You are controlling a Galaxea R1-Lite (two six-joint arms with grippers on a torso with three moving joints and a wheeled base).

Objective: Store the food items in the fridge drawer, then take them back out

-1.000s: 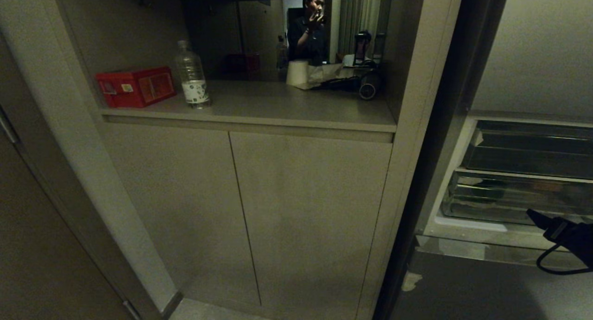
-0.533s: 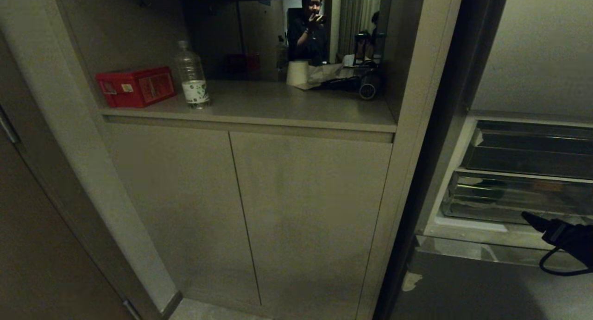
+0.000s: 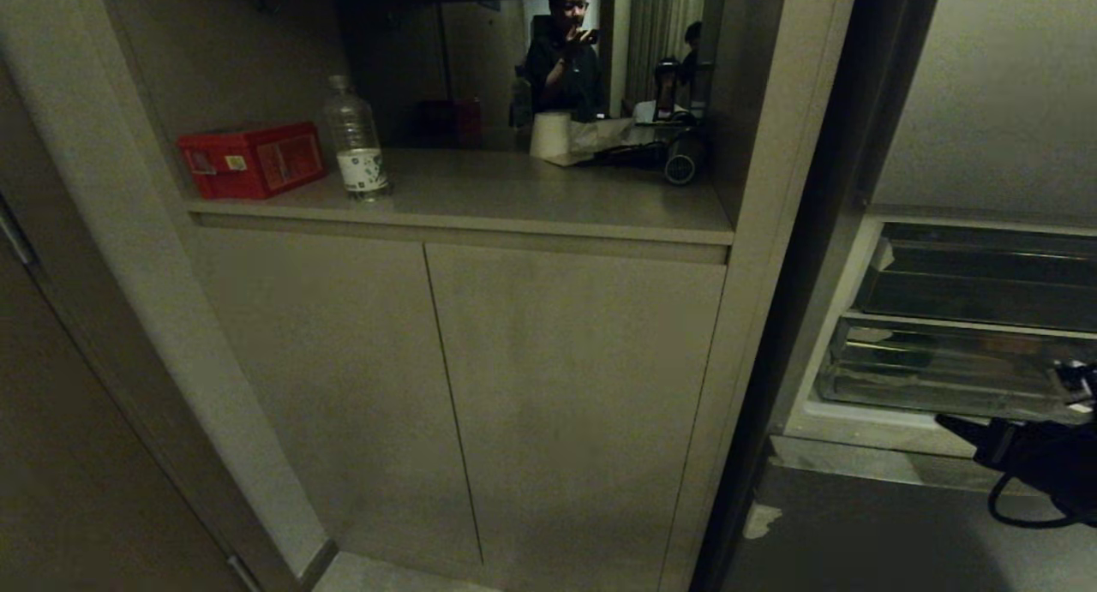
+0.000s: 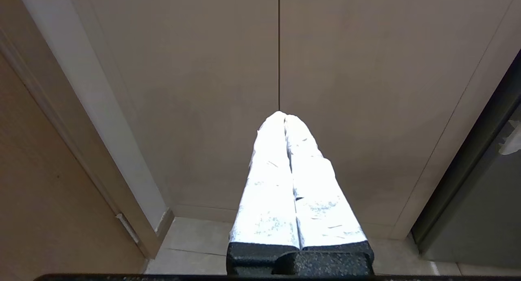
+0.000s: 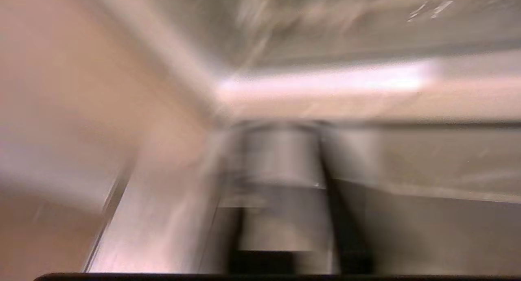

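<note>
The fridge stands open at the right in the head view. Its clear fridge drawer [image 3: 934, 369] sits low, under a darker flat tray [image 3: 968, 275]. Dim greenish and orange shapes show through the drawer's front; I cannot tell what they are. My right gripper [image 3: 947, 421] reaches in from the right edge, nearly shut, just in front of and below the drawer's front lip, holding nothing that I can see. The right wrist view is smeared by motion. My left gripper [image 4: 283, 115] is parked and shut, pointing at the cabinet doors [image 4: 281, 61].
A shelf [image 3: 514, 198] above the cabinet doors holds a red box [image 3: 250, 159], a clear bottle [image 3: 355, 142], a paper roll [image 3: 550, 134] and dark gear. A mirror behind it shows a person. A grey panel [image 3: 857, 532] lies below the fridge opening.
My right gripper has slid left and down across the drawer's front, and its jaws have nearly closed. The person in the mirror has shifted. The left arm is still.
</note>
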